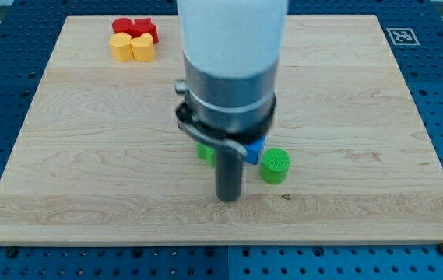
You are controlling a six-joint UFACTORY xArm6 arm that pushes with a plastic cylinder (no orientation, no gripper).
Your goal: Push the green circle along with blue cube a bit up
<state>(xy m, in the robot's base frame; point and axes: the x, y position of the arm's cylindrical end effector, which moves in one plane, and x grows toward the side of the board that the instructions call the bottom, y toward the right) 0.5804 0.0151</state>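
Observation:
The green circle lies on the wooden board, right of the board's middle and low in the view. The blue cube touches its upper-left side and is mostly hidden behind the arm. My tip rests on the board just to the left of and below the green circle, a short gap away. The rod and the arm's grey body hide the area above the tip.
Another green block peeks out left of the rod, shape unclear. At the board's top left sit a red block, a yellow block and a yellow heart-like block. A black-and-white marker lies off the board's top right corner.

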